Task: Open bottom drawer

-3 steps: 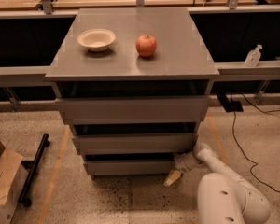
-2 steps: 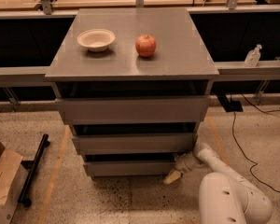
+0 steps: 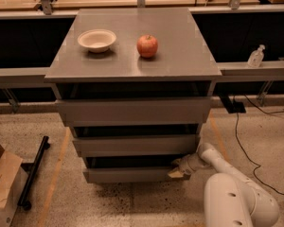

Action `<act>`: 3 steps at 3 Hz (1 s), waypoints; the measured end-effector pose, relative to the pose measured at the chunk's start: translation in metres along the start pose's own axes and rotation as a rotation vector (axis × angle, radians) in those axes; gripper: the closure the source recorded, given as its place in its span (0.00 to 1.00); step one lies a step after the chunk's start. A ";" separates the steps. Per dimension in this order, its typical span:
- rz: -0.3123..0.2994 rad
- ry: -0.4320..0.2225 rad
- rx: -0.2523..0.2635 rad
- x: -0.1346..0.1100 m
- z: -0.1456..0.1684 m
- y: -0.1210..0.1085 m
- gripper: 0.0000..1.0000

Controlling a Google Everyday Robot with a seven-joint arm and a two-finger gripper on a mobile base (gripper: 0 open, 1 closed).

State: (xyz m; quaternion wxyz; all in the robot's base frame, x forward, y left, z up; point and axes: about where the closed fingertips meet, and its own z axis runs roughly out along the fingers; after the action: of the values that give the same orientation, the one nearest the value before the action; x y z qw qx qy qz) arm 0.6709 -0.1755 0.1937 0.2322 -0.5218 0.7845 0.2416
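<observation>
Slight change only: plain grey handle-less bottom drawer (image 3: 132, 175), lowest tier of the grey three-drawer cabinet (image 3: 132, 110) at lower centre of frame, now sits a touch lower in frame, with a wider dark gap above its front. Reads as the slide just starting, barely out. Beige-tipped gripper (image 3: 176, 172) on the white robot arm (image 3: 217, 161) is at the drawer's right end, touching or just beside it. Can't tell whether it's clamped or released. Most of the pull looks still to do.
</observation>
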 end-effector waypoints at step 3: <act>0.010 0.006 -0.022 0.001 0.003 0.003 0.62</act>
State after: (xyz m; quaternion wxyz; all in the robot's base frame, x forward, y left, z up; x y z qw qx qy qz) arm 0.6676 -0.1736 0.1914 0.2229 -0.5212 0.7850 0.2500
